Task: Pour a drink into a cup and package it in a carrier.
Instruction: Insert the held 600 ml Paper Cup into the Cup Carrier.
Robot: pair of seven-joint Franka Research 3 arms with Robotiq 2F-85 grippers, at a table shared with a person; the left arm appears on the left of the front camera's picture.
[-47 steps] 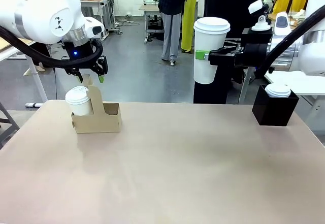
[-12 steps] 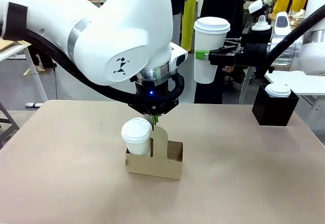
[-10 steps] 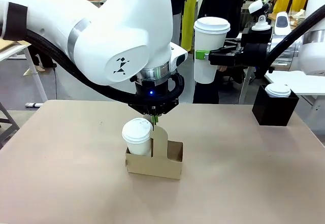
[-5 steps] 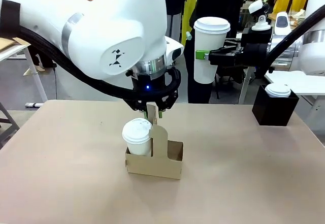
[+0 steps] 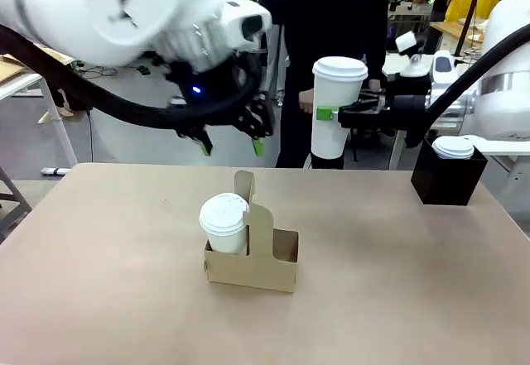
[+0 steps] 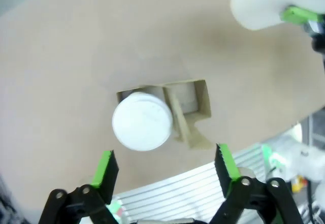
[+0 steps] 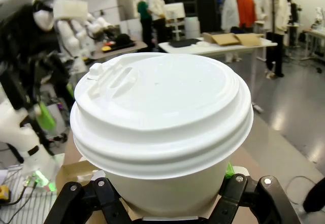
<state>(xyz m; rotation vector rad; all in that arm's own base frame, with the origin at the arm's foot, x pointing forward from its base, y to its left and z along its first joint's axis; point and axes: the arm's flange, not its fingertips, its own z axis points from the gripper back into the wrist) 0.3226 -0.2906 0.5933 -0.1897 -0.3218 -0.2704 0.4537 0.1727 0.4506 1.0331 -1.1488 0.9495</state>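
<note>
The brown cardboard carrier (image 5: pixel 263 264) stands mid-table with a lidded white cup (image 5: pixel 224 223) in its left pocket; its right pocket is empty. My left gripper (image 5: pixel 231 144) hangs open well above it and slightly left, holding nothing. From the left wrist, the carrier (image 6: pixel 195 102) and the cup's lid (image 6: pixel 142 121) lie below my open left gripper (image 6: pixel 165 165). My right gripper (image 5: pixel 331 114) is shut on a second lidded white cup (image 5: pixel 334 104), held high over the table's far edge, and its lid (image 7: pixel 162 102) is close in the right wrist view. The drink is hidden.
A black square box (image 5: pixel 447 181) with a lidded cup (image 5: pixel 454 146) on it stands at the far right of the table. A person in dark clothes (image 5: pixel 331 17) stands behind the far edge. Bare tabletop (image 5: pixel 124 299) lies around the carrier.
My left gripper has opened off the carrier's handle and risen up and to the left. The carrier and its cup stay put. My right gripper's cup moved slightly down.
</note>
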